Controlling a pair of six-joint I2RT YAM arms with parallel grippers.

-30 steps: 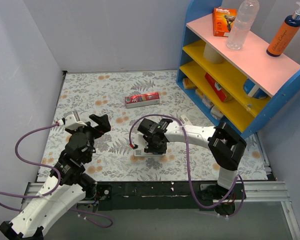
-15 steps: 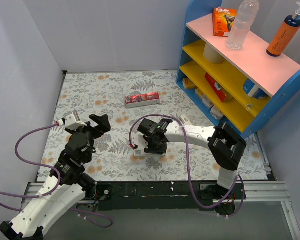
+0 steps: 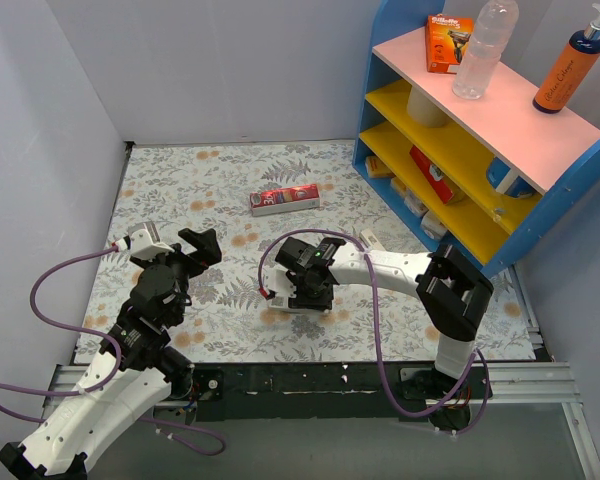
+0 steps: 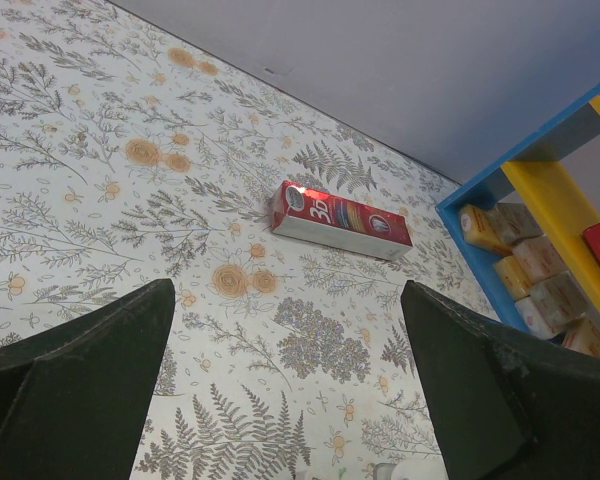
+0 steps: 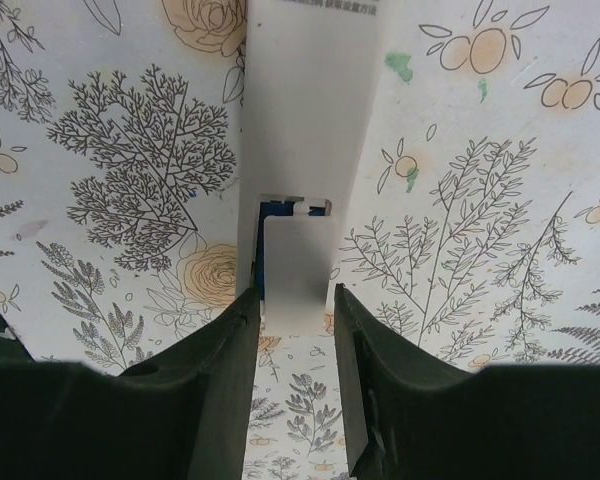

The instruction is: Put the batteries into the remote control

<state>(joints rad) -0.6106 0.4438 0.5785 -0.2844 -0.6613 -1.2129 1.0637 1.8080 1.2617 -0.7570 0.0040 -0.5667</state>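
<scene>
While right jaws flank slim white plastic remote control (image 5: 310, 110), grip unclear, left jaws gape wide above floral surface (image 4: 100, 200)

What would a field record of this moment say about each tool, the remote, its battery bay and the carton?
left tool: open, empty, above floral mat
right tool: straddles white lid; grip unclear
remote control: flat on mat, back face up
battery bay: partly covered by white lid; blue battery shows at its open end
red carton: lying on mat, apart from both tools
</scene>
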